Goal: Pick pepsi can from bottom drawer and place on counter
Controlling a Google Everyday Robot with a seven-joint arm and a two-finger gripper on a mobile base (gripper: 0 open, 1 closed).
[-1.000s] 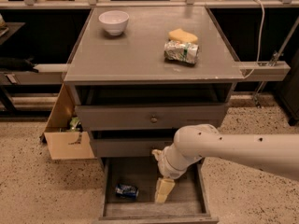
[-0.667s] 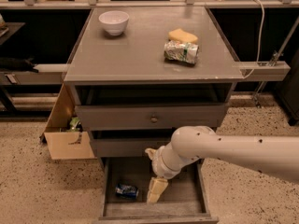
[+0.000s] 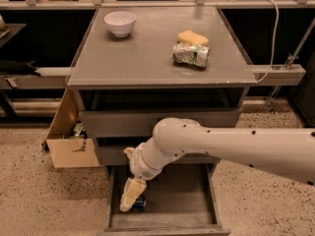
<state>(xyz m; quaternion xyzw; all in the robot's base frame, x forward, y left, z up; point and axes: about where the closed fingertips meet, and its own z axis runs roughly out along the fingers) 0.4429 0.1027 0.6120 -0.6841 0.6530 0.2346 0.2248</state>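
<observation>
In the open drawer (image 3: 189, 198) the gripper (image 3: 129, 196) hangs over the can (image 3: 140, 204), hiding its left half; the claw is wide open. On the counter (image 3: 147, 58) sit one bowl (image 3: 120, 22), one sponge (image 3: 192, 37) and one packet (image 3: 190, 54). One box (image 3: 69, 149) stands to the left. The gripper has swung left onto the can.

We see the bottom drawer (image 3: 183, 193) standing open, a grey tray with low sides. The pepsi can (image 3: 140, 204), blue with a silver end, sits toward 7 o'clock on the drawer floor, largely hidden. The gripper (image 3: 127, 203) hangs at the can's 9 o'clock, overlapping its left side. The counter (image 3: 147, 53), flat matte grey, lies at 12 o'clock above the drawers.
</observation>
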